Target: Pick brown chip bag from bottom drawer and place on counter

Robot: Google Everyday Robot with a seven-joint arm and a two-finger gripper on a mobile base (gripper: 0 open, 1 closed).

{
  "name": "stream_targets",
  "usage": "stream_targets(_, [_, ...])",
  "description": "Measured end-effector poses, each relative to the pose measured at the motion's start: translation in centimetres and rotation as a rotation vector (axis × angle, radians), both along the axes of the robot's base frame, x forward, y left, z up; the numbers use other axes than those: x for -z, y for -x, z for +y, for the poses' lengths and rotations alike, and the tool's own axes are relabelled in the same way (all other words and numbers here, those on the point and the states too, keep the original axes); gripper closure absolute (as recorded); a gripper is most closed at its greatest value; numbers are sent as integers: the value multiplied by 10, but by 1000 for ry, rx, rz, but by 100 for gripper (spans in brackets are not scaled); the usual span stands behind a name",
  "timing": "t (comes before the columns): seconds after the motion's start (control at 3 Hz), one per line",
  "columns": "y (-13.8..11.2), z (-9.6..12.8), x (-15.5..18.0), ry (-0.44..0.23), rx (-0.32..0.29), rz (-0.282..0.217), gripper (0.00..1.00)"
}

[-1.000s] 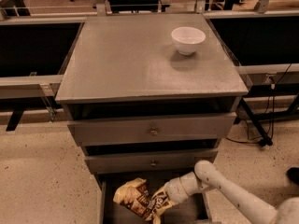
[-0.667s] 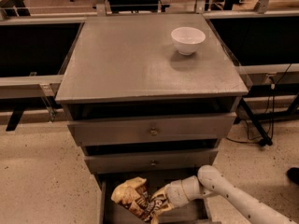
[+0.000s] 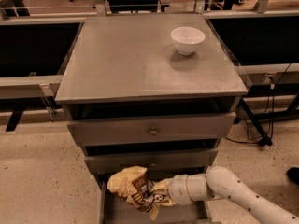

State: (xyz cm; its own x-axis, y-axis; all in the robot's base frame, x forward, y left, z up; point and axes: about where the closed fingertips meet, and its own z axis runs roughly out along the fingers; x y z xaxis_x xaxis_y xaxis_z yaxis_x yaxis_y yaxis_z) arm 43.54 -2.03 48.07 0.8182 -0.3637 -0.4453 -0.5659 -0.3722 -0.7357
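Clamping the brown chip bag (image 3: pixel 131 188), the end effector (image 3: pixel 161 198) holds it above the bottom drawer (image 3: pixel 101 207) floor — likely to clear its walls.

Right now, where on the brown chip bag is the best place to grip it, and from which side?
Its crumpled right end, from the right: the brown chip bag stands tilted over the bottom drawer, that end facing the arm. The gripper is shut there.

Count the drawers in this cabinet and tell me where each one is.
3. Top drawer under the counter; middle drawer below it; bottom drawer lowest, pulled out, where the claw grips the brown chip bag. None seem hidden.
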Motion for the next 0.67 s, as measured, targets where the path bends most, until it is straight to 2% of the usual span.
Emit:
stream_targets(0.33, [2,0,-92,22,-21,-69,100])
stream_targets(0.67, [12,21,-181,68,-75,-109,100])
